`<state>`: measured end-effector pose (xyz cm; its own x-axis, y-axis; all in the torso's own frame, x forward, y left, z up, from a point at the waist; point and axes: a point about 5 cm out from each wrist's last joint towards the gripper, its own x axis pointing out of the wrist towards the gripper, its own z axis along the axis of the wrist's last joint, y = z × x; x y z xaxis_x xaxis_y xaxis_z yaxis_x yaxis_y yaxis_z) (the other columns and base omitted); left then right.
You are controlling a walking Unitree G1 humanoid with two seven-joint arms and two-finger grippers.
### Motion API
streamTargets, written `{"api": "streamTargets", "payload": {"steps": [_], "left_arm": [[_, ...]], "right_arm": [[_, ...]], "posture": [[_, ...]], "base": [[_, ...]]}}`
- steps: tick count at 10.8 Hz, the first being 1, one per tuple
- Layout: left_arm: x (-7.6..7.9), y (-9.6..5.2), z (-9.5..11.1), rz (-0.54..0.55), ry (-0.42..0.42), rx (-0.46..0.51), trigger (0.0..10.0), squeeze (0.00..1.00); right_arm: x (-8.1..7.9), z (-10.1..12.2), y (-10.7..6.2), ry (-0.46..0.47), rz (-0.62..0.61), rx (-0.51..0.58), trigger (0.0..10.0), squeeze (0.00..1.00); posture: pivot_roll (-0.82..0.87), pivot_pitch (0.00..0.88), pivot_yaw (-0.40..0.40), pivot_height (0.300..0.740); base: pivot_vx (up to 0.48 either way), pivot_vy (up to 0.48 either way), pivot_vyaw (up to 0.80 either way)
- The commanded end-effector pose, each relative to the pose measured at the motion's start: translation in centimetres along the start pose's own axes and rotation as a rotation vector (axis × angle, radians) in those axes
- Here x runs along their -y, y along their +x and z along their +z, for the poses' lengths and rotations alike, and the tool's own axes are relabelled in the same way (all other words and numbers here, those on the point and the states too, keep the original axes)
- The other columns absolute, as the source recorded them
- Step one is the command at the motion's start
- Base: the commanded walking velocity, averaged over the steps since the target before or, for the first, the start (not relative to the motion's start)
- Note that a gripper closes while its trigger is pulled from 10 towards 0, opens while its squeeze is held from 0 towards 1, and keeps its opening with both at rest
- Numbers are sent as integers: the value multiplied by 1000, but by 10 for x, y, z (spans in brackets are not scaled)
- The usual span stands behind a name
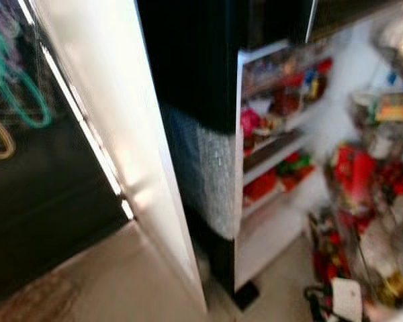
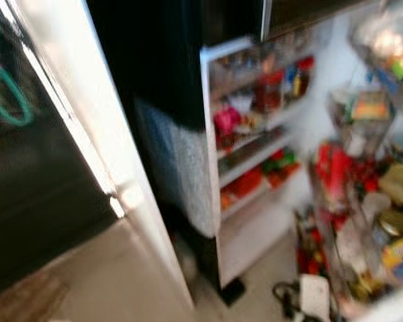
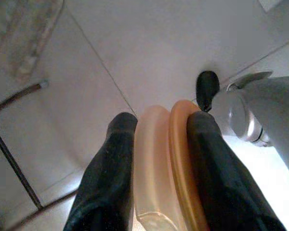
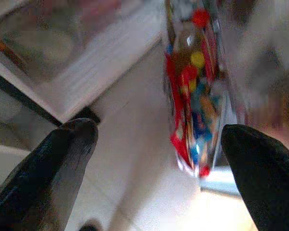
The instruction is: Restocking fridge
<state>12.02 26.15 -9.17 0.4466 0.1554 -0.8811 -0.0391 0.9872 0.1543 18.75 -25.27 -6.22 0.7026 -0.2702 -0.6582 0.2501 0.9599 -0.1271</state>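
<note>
Left wrist view: left gripper (image 3: 156, 125) clamps peach lids (image 3: 166, 163); right gripper (image 4: 159, 134) fingers apart; labels unreadable

1. The right gripper (image 4: 159, 159) hangs over a pale floor (image 4: 135, 144), its two black fingers (image 4: 62, 159) spread wide apart, nothing between them.
2. Past the fingertips stand blurred, colourful packages (image 4: 192, 96).
3. A white fridge edge (image 4: 86, 72) lies beyond.

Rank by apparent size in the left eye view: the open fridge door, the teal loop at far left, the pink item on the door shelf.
1. fridge door, by far the largest.
2. teal loop.
3. pink item, smallest, though blur and distance make that gap unsure.
</note>
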Motion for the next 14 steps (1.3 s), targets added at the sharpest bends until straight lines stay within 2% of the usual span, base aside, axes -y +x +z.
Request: {"api": "streamTargets", "payload": {"steps": [1,2,4,5,7,9,11,12,13,14], "left_arm": [[-9,-2,-3,22,-5,-6,10000,0],[-6,-1,-1,18,-4,-3,10000,0],[7,1,0,8,2,-6,10000,0],[10,2,2,6,4,-9,10000,0],[16,3,3,5,3,-13,10000,0],[9,1,-4,10,12,-24,10000,0],[0,0,-4,18,16,-23,10000,0],[8,2,1,7,21,-10,10000,0],[27,5,9,-15,28,4,10000,0],[34,6,11,-24,31,8,10000,0]], "right_arm": [[-9,11,3,-2,33,52,10000,0],[-11,19,3,-67,69,108,10000,0],[-2,36,1,-105,63,241,10000,0],[0,44,0,-85,50,299,10000,0],[7,54,-9,-20,-69,450,10000,0],[15,55,-20,25,-176,547,10000,0],[29,60,-25,28,-284,579,10000,0],[39,66,-26,40,-343,596,10000,0],[41,73,-25,44,-347,610,10000,0],[43,76,-25,33,-378,611,10000,0]], "posture": [[-64,0,53,740],[-65,0,54,740],[-73,0,55,740],[-72,0,54,740],[-69,0,52,740],[-86,0,56,740],[-91,0,55,740],[-91,0,53,740],[-91,0,52,740],[-92,0,52,740]], "base": [[0,0,0],[0,0,0],[0,0,0],[0,0,0],[0,0,0],[0,0,0],[0,0,0],[0,0,0],[0,0,0],[0,0,0]]}}
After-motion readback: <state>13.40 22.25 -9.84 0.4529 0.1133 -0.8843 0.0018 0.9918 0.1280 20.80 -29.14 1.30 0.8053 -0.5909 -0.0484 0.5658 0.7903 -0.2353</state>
